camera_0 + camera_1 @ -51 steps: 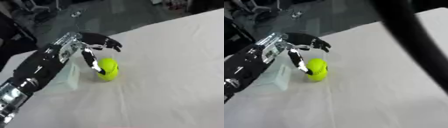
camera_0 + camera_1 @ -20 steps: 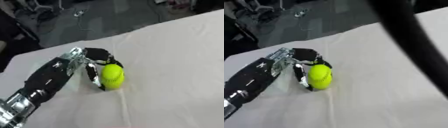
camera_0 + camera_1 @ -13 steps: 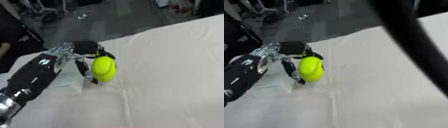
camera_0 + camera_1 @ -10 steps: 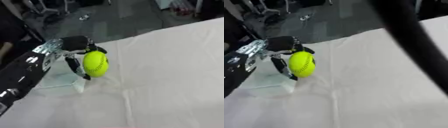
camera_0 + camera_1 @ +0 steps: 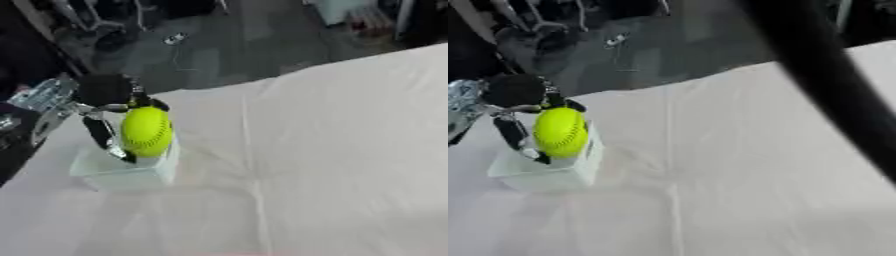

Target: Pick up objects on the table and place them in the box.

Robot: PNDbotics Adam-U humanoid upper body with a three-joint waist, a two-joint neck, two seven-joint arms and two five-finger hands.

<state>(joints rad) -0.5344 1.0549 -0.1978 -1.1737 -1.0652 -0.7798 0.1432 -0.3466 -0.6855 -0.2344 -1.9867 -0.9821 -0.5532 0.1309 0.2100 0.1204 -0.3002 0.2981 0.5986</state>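
A thick, blurred black bar [image 5: 833,85] crosses the right eye view from top centre to the right edge; what it is cannot be made out. The left hand [image 5: 101,107] is cut off at the left edge, its wrist blurred. Its fingers curl round a yellow-green ball [image 5: 145,132] with stitched seams, held just above the clear box [image 5: 125,167] near the table's [image 5: 332,150] far left edge. No writing is readable.
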